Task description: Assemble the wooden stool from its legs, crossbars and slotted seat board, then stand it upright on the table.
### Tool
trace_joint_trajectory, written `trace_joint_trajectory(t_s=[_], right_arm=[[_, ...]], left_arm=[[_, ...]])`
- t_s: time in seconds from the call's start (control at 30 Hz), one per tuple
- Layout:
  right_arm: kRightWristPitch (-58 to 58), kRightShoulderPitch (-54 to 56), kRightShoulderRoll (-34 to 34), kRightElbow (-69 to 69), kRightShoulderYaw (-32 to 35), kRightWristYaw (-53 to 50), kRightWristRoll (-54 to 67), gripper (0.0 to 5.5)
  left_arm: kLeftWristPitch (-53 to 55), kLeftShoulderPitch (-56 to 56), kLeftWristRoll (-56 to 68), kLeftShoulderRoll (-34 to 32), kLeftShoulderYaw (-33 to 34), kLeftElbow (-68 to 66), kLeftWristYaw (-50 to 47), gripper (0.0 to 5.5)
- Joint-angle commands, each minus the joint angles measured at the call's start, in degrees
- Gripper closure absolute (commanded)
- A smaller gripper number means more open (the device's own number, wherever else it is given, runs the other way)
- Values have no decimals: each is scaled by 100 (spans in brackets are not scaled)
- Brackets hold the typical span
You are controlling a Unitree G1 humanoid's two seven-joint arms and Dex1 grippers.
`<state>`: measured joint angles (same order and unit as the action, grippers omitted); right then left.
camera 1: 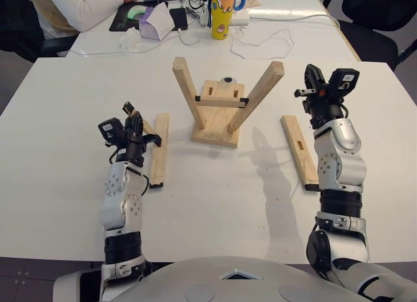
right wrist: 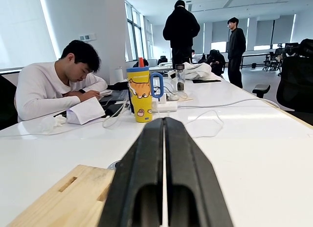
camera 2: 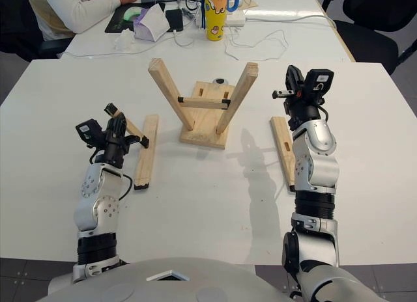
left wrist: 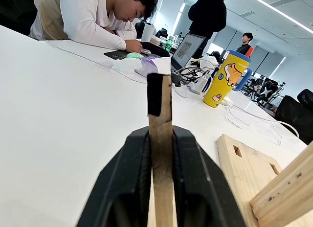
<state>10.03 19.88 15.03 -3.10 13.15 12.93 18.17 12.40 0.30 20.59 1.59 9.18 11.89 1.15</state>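
White table (camera 1: pixel 215 204). Seat (camera 1: pixel 212 136) lies mid-table w/ two legs (camera 1: pixel 189 90) socketed in, splayed upward, fixed crossbar (camera 1: pixel 221 102) betw. them. L loose leg (camera 1: pixel 159 149) flat on table left of seat. R loose leg (camera 1: pixel 299 149) flat on the right, just beside R forearm. L end effector (camera 1: pixel 135 127) by L loose leg, pinching free crossbar (left wrist: pixel 160 119). R end effector (right wrist: pixel 165 139) raised right of seat, fingers pressed together, nothing in them.
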Motion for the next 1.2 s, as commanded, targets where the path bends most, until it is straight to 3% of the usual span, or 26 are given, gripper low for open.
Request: trace_joint_trajectory(t_s=[0.03, 0.63, 0.93, 1.13, 1.2], right_arm=[[-27, -9, 84, -82, -5, 68, -82, 550], [-132, 21, 157, -195, -9, 205, -206, 550], [-33, 18, 218, -165, -19, 277, -193, 550], [-53, -57, 166, -124, -38, 251, -208, 550], [-59, -72, 147, -114, -44, 236, -212, 550]], left_arm=[[5, 299, -524, -165, -245, -191, -43, 506], [-1867, 1349, -1638, -574, -662, -1381, 299, 506], [-2010, 1761, -1645, -530, -732, -988, 287, 506], [-1686, 1453, -1597, -648, -705, -233, 299, 506], [-1559, 1322, -1653, -713, -713, 28, 314, 460]])
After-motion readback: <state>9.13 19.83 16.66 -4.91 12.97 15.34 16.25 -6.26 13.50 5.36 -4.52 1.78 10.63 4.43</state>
